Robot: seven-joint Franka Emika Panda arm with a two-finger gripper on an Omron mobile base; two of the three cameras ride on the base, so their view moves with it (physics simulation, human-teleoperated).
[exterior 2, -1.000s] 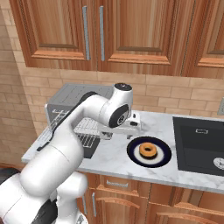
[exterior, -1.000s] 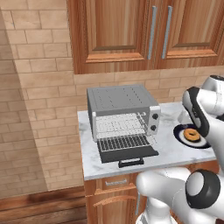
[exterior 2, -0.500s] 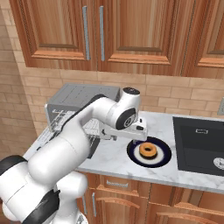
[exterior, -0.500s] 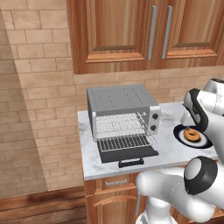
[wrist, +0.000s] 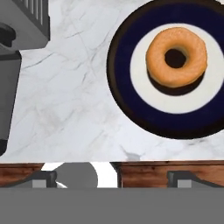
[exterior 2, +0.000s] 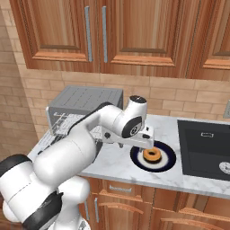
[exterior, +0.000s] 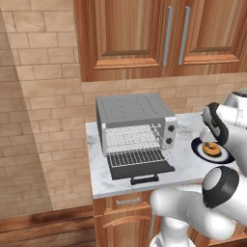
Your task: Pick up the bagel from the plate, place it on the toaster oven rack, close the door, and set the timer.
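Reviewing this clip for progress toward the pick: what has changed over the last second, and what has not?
The arm has swung from in front of the toaster oven toward the sink side, bringing the gripper over the near-left rim of the plate. Nothing was taken hold of; the jaws stand open and empty. The bagel stays on the plate, the door stays folded down, and the toaster oven rack is unchanged.
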